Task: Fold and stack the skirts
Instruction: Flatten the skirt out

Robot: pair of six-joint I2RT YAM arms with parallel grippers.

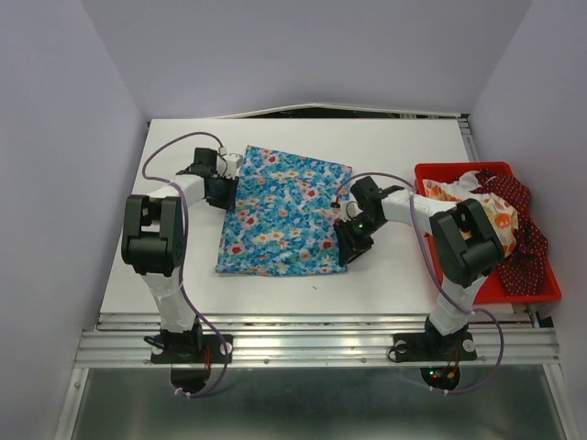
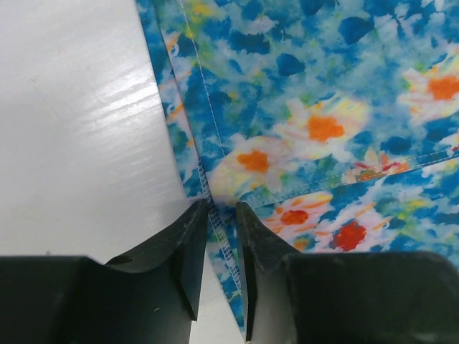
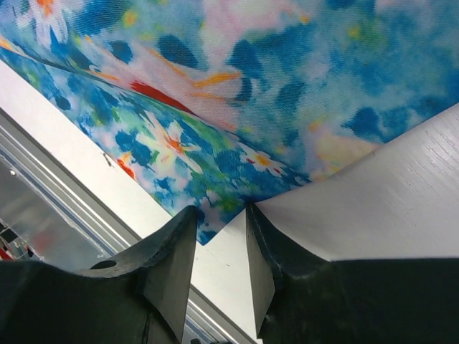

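The blue flowered skirt (image 1: 284, 215) lies spread flat on the white table. My left gripper (image 1: 225, 188) is at its far left edge. In the left wrist view the jaws (image 2: 222, 208) stand a narrow gap apart and straddle the stitched hem of the skirt (image 2: 323, 107), which lies flat. My right gripper (image 1: 347, 240) is at the near right corner. In the right wrist view its jaws (image 3: 219, 211) are open, with the corner of the skirt (image 3: 251, 72) between the tips. The cream-white skirt (image 1: 459, 197) and the dark red dotted skirt (image 1: 523, 247) lie bunched in the tray.
A red tray (image 1: 532, 295) stands at the table's right edge and holds the two other skirts. The metal rail of the near table edge (image 3: 64, 186) shows just beyond the skirt's corner. Purple walls enclose the table on three sides.
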